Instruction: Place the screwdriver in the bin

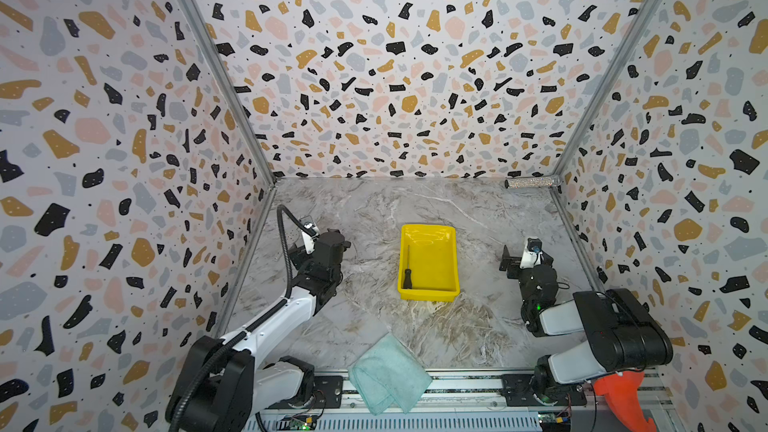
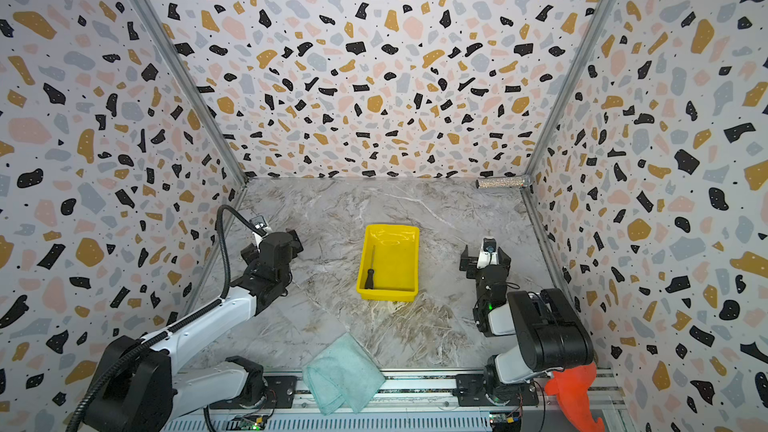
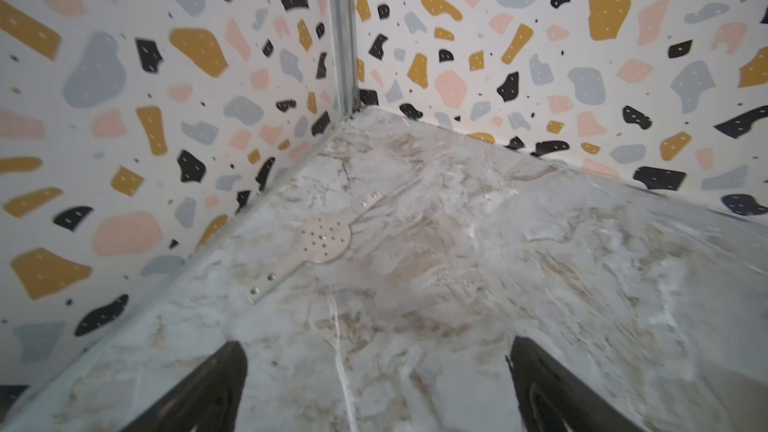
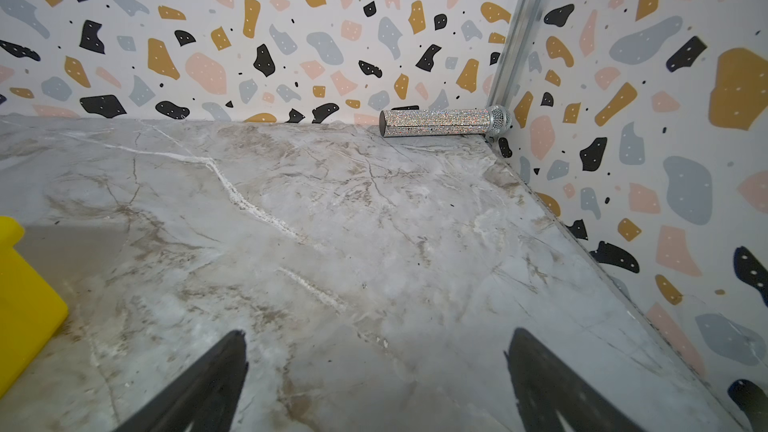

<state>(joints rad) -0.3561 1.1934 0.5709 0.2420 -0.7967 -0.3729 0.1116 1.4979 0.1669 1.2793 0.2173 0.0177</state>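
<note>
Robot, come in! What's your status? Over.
Left pincer and right pincer open, empty. Screwdriver lies in the bin. Nothing blocking.

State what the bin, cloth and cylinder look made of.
Bin: likely moulded plastic with a glossy finish; bright highlights run across its yellow floor and walls.
Cloth: soft fabric, perhaps microfibre, matte; it lies limply folded and looks fuzzy.
Cylinder: core unclear; the surface is covered in tiny sparkling silver studs, and one end looks like metal mesh.

We find open tabletop (image 1: 374,209) all round the bin (image 1: 428,228); a folded cloth (image 1: 388,371) overhangs the near edge; a glittery cylinder (image 1: 532,182) lies against the back wall, far right corner.
</note>
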